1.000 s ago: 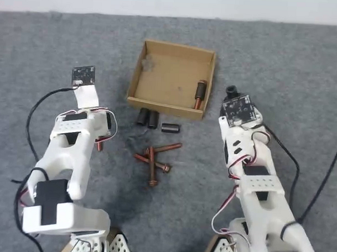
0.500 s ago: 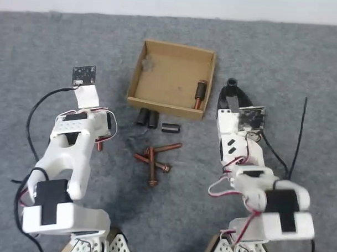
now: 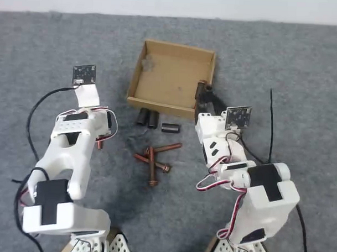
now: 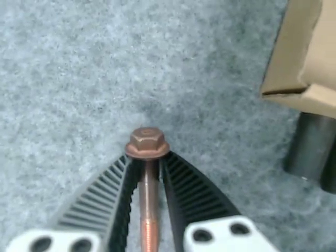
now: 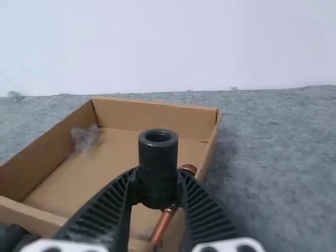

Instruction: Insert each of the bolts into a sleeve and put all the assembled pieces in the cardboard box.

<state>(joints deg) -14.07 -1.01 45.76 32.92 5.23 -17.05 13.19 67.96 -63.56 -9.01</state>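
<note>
Bolt (image 4: 148, 205): clamped in left pincer (image 4: 147, 159), beside box (image 3: 171, 46) left near corner. Sleeve (image 5: 157, 157): clamped in right pincer (image 5: 157, 178), at box's right near corner. Risk: misaligned axes at meeting could jam or drop bolt.

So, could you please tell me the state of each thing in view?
Left gripper: shut on a copper hex-head bolt.
Right gripper: shut on a black cylindrical sleeve.
Brown cardboard box: open-topped, a second bolt inside.
Loose copper bolts: lying in a pile.
Loose black sleeves: empty, beside the box.
</note>
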